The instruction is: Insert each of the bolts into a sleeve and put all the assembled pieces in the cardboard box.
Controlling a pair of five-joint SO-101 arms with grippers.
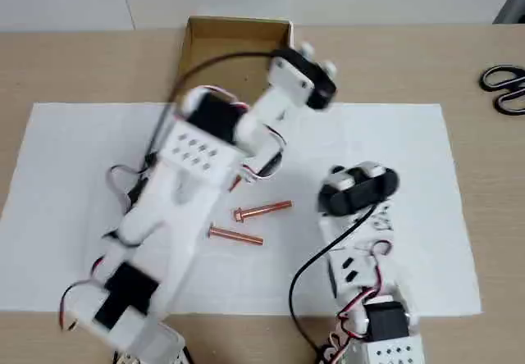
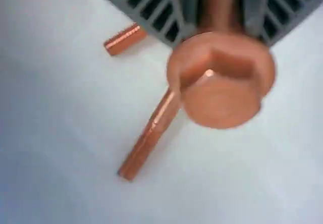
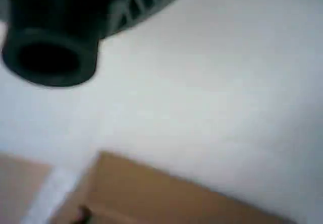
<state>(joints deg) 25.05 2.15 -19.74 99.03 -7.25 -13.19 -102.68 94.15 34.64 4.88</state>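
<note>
Wooden bench [image 1: 82, 61] under a white paper sheet [image 1: 74, 184], spread wide to both sides of the cardboard box [image 1: 221, 40]. Open-topped and upright, standing at the sheet's far edge, left of the middle.

Rising from the lower left toward the cardboard box, one arm [image 1: 184, 184], its top joint over the box's right wall in the high view. From that view, the left side's arm.

Grips a copper bolt [image 2: 222, 82] in the left hand [image 2: 219, 9]: narrow, grey ribbed fingers [image 2: 146, 7] clamped on the shank, hexagonal head facing the wrist camera, lifted clear of the sheet. Cannot tell there how far from the cardboard box.

On the near side of the cardboard box, half hidden under that arm, a short copper stub [image 1: 235, 183]; cannot tell whether held or lying. Farther out from the cardboard box, flat on the sheet: nearer loose bolt [image 1: 262, 210], head at its left end, and farther loose bolt [image 1: 235, 234], side by side, at an angle to each other, not touching.

Right of the cardboard box and closer to the bases, a second arm [image 1: 357, 188], folded over the sheet.

Holds a black sleeve [image 3: 50, 57] in the right hand [image 3: 75, 12], closed around it, open end toward the wrist camera, above bare sheet, with a corner of the cardboard box in sight beyond.

Far right of the cardboard box, on bare bench, black-handled scissors [image 1: 504, 89]
</note>
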